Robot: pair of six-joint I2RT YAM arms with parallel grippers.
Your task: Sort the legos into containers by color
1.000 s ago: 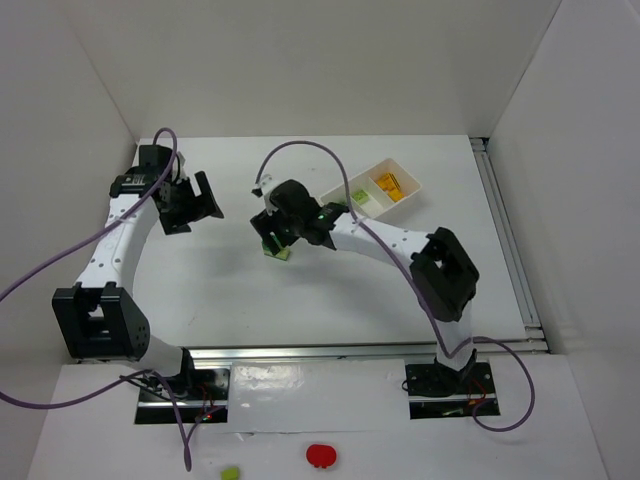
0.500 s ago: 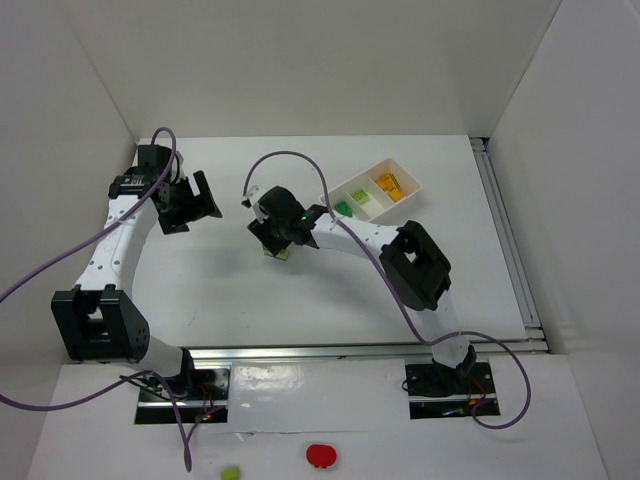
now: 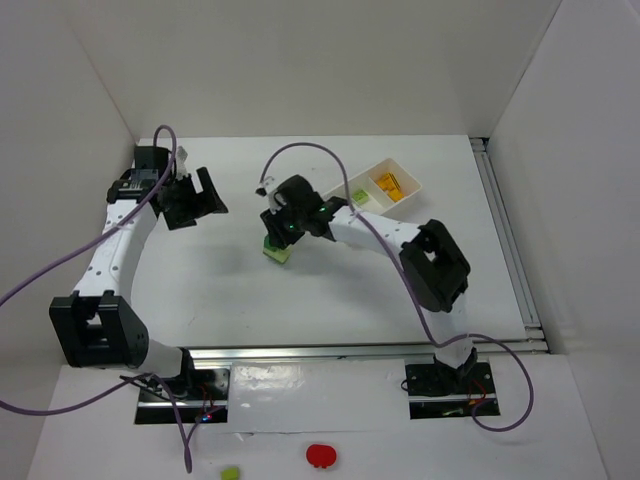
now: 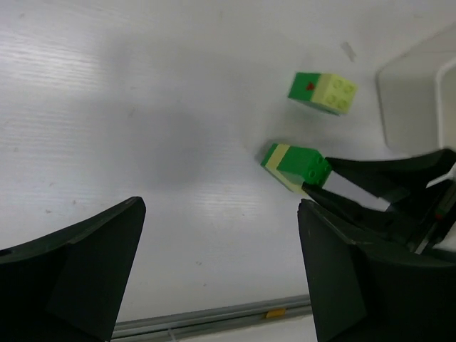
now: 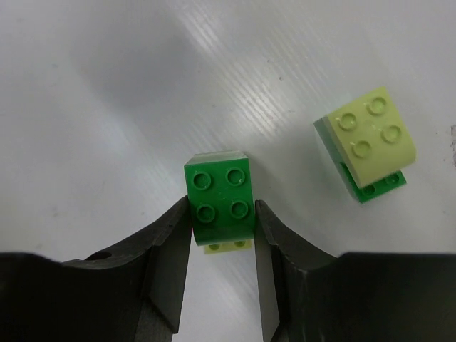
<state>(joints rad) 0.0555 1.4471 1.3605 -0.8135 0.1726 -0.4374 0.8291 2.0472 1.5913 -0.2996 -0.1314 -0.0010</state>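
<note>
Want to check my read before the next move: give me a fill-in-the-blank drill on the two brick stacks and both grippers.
1. The right gripper is shut on a stack whose top brick is ____.
2. The second stack, lying free beside it, has a ____ brick on top.
3. The left gripper is ____ and holds nothing.
Missing words: dark green; pale lime; open.

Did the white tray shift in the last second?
No. The tray keeps its spot by the table's back edge; only the right arm over its left end has shifted.
</note>
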